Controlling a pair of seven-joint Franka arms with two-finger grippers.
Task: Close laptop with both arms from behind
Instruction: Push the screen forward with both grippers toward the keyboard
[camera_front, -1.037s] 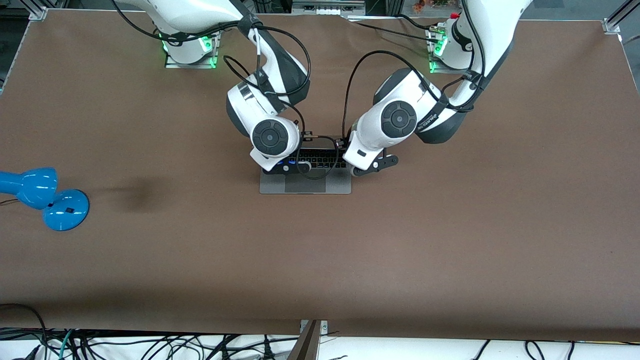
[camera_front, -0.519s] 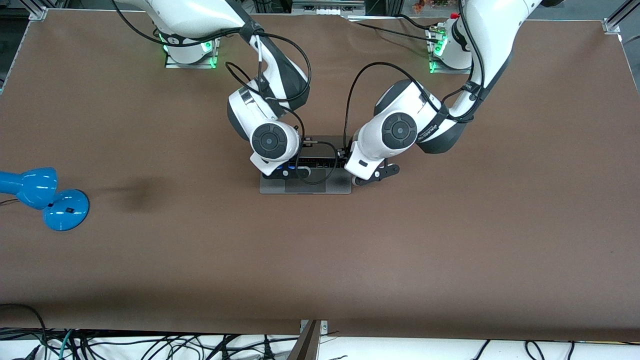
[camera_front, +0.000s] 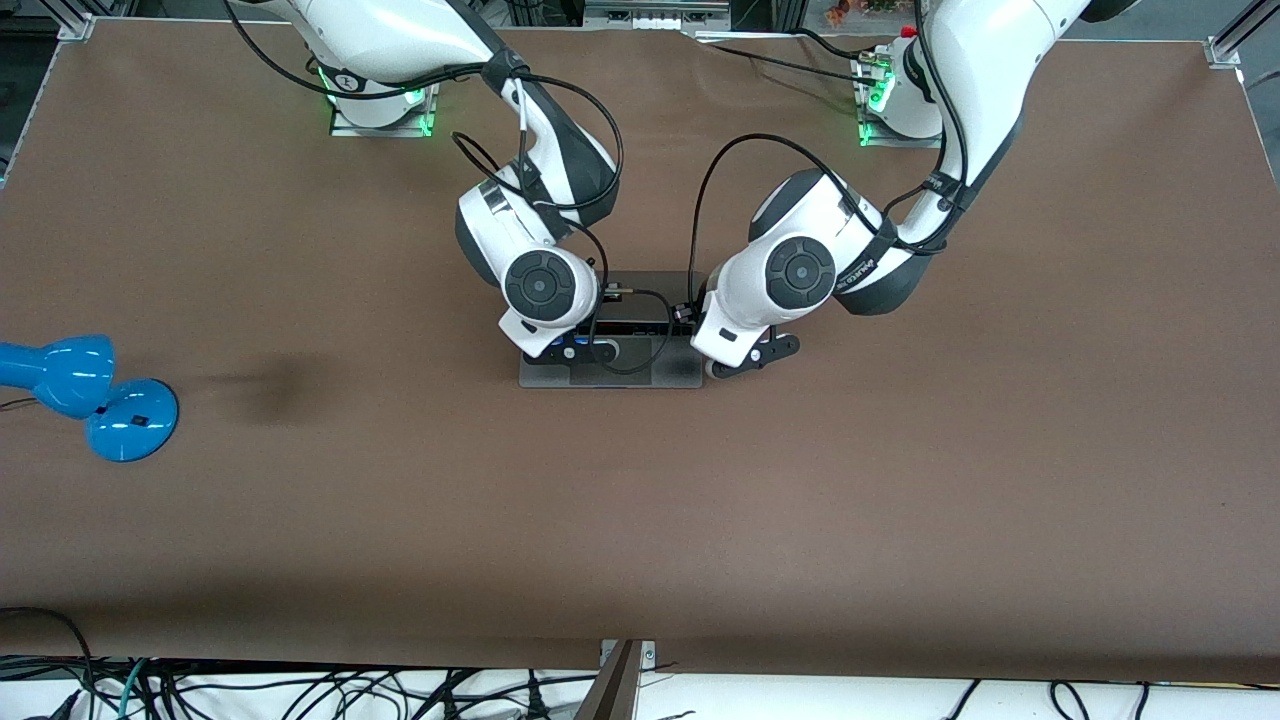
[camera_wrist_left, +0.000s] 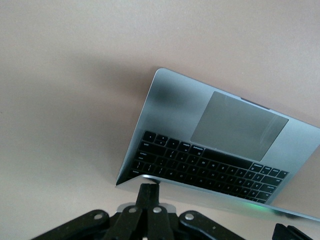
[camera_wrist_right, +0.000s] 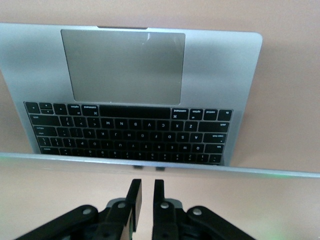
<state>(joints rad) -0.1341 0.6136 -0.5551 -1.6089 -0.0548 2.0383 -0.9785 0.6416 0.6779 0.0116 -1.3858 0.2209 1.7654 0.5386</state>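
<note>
The space-grey laptop (camera_front: 610, 375) lies at the table's middle, its lid (camera_front: 650, 284) tipped well forward over the keyboard. Both arms reach over it from the hinge side. My left gripper (camera_front: 745, 362) is at the lid's corner toward the left arm's end. In the left wrist view its shut fingertips (camera_wrist_left: 150, 189) touch the lid's top edge, with keyboard and trackpad (camera_wrist_left: 235, 125) below. My right gripper (camera_front: 565, 350) is at the lid's other end. In the right wrist view (camera_wrist_right: 146, 187) its fingers stand a narrow gap apart, hold nothing, and sit just by the lid edge at the keyboard's far rows.
A blue desk lamp (camera_front: 90, 392) lies near the table's edge at the right arm's end. Black cables (camera_front: 640, 345) hang from both wrists over the laptop. Bare brown table (camera_front: 640, 520) spreads nearer the front camera.
The lid has tipped farther down over the keyboard, so fewer keys show. Both grippers have moved with it toward the front camera and lower.
</note>
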